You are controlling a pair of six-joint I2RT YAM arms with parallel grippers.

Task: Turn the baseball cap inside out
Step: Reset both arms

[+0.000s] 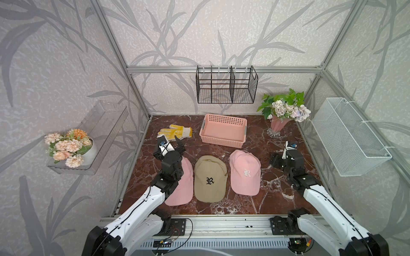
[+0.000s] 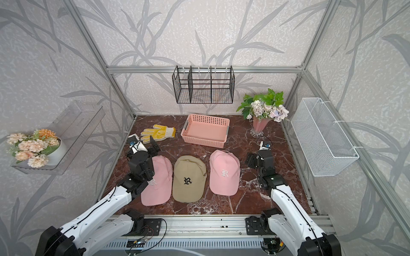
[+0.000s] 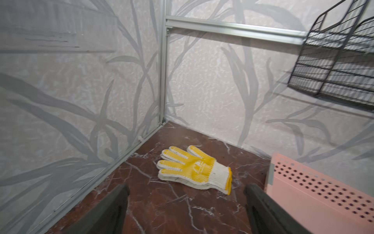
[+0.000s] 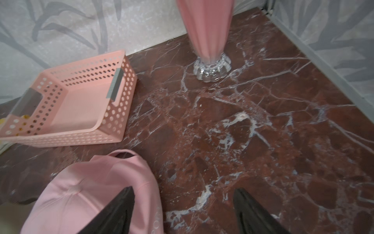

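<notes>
Left claw (image 3: 185, 192) and right claw (image 4: 184, 191) are held spread wide, nothing gripped. Tan baseball cap (image 1: 209, 179) is flanked mid-frame by left pink cap (image 1: 185, 190) and right pink cap (image 1: 244, 172); bare bench (image 1: 277, 195) is seen lower right.

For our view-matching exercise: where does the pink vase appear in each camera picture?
Both top views: vase at the table's far right corner, right of the basket.
Left wrist: not in it.
Right wrist: its lower part and glass foot, beside the basket.
Shared landmark: the pink basket, in all four views.
</notes>
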